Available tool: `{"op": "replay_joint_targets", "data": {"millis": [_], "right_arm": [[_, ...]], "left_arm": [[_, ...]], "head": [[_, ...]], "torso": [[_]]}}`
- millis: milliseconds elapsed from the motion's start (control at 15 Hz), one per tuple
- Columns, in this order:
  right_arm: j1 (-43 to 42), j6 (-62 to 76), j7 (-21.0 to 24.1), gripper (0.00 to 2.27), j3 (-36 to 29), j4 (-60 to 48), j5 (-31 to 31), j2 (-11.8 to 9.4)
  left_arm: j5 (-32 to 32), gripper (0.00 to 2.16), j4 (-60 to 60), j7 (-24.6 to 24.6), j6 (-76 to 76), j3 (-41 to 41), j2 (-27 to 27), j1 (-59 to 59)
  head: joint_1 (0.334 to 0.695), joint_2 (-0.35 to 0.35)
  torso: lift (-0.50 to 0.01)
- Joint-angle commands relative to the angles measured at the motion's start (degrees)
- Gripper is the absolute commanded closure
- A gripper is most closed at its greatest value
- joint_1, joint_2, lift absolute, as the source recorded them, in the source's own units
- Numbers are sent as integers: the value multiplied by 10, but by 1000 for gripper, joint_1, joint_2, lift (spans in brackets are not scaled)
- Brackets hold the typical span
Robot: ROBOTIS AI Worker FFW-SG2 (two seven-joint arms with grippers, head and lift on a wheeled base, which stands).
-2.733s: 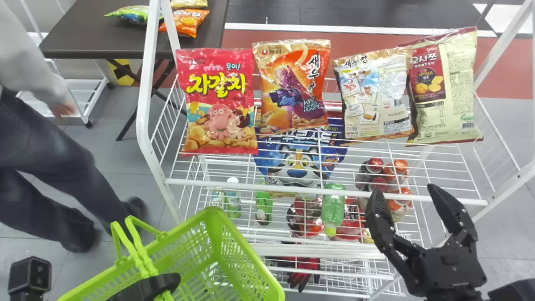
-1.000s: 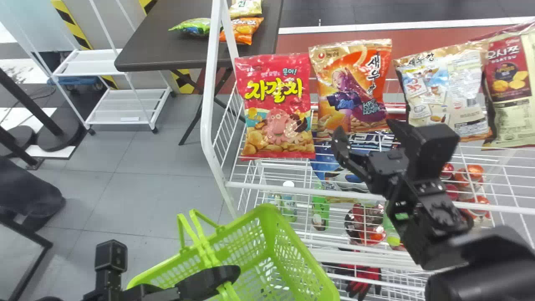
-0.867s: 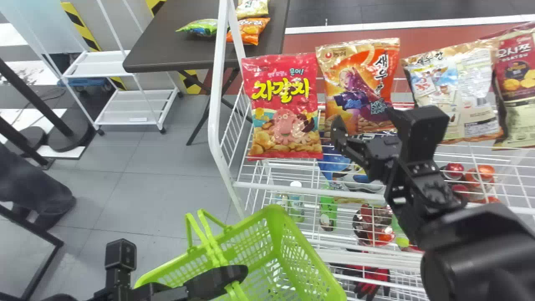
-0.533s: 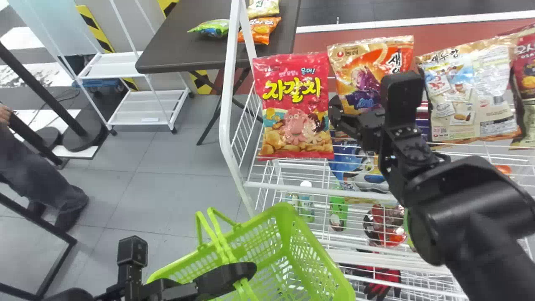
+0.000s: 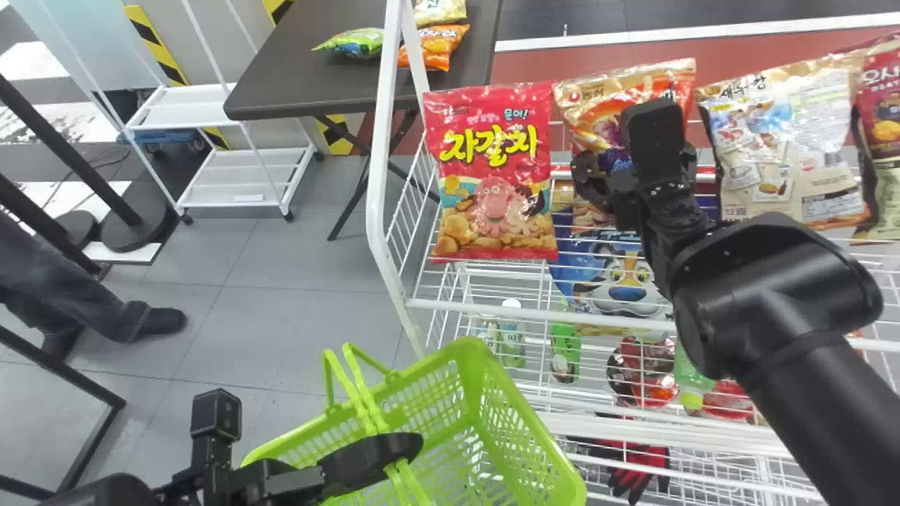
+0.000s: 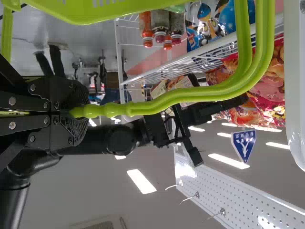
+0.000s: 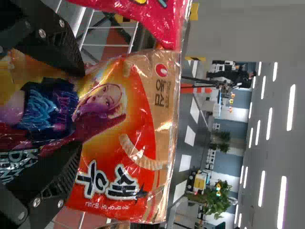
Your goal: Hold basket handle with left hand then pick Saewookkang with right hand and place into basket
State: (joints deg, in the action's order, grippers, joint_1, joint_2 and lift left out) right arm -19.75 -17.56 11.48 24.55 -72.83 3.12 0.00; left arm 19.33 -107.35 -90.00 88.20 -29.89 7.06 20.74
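Note:
In the head view my right gripper (image 5: 635, 160) is up against the front of the orange Saewookkang bag (image 5: 594, 93), which leans on the rack's upper level. The right wrist view has the right gripper (image 7: 82, 109) open, its fingers spread across the creased bag (image 7: 138, 124) with printed film visible between them. At the lower left, my left gripper (image 5: 397, 453) is over the green basket (image 5: 520, 404). Seen in the left wrist view, the left gripper (image 6: 78, 113) is shut on the basket handle (image 6: 190, 98).
A red snack bag (image 5: 492, 176) stands immediately left of the Saewookkang, and a beige bag (image 5: 784, 140) to its right. The white rack rail (image 5: 534, 313) runs in front. Bottles and other packs are on a lower level. A dark table (image 5: 309, 77) stands behind.
The head view has swung left. My right gripper has risen from beside the front rail to the Saewookkang, whose top now tilts slightly. The left gripper has kept its hold on the handle.

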Motion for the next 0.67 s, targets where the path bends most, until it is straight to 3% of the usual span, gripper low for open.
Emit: {"op": "replay_joint_targets", "data": {"millis": [0, 267, 600], "right_arm": [[2, -9, -1, 2186, 1, 1, 1, 0], [53, -9, -2, 2243, -3, -74, -14, 0], [147, -58, 3, 2243, -5, -217, -91, 0]], "left_arm": [[0, 2155, 2, -6, 18, 0, 1, 0], [0, 2152, 2, -6, 18, 0, 1, 2], [0, 2152, 2, -6, 18, 1, 1, 2]], "head": [[695, 198], [695, 204], [695, 222]], "torso": [[-19], [-19], [-19]]}}
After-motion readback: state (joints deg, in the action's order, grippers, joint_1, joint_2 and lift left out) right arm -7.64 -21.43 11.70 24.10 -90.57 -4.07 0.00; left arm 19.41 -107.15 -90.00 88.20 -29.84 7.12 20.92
